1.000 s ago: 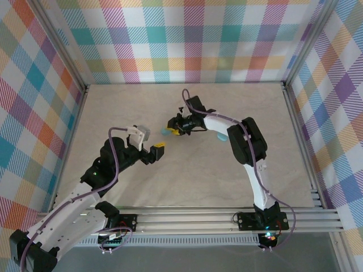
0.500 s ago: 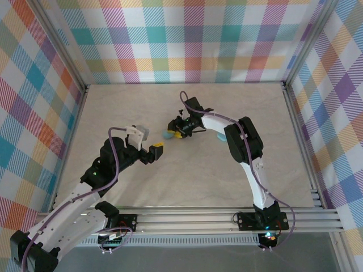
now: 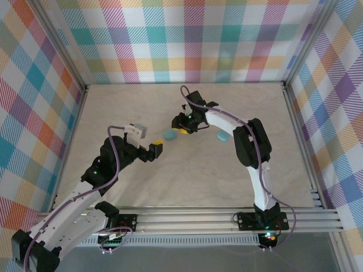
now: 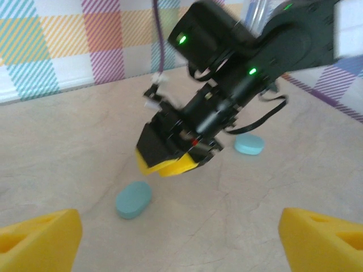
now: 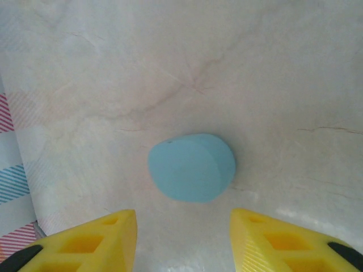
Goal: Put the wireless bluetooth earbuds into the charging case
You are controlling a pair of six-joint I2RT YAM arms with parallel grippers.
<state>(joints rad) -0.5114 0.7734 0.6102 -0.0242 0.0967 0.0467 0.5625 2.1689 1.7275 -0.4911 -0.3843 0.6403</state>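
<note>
— How far along are they, do you reckon?

— Nearly done, by the look of it. One teal case (image 3: 169,135) lies flat about the middle of the tabletop, a little toward the far edge. The second case (image 3: 222,136) lies apart from it, toward the right edge. Both look shut to me.

— And the earbuds?

— Too small for me to pick out from here. Whether any already sit inside those closed shells, I cannot tell.

— What are the arms doing?

— The right gripper (image 3: 182,130) hangs over the first case, just to its right. Its yellow fingers (image 5: 85,243) are parted with nothing between them, and the case sits on the marble below the gap, untouched. The left gripper (image 3: 156,148) is on the near-left side of that same case, aimed at it, with its jaws spread wide and empty.

— So nothing is in hand?

— Nothing. Neither arm is gripping anything and neither case is off the tabletop.

— What's left, then?

— Hardly any of it, I'd judge. The arms have only to draw back. With the right gripper just off the first case, I'd guess that's where they mean to finish.
</note>
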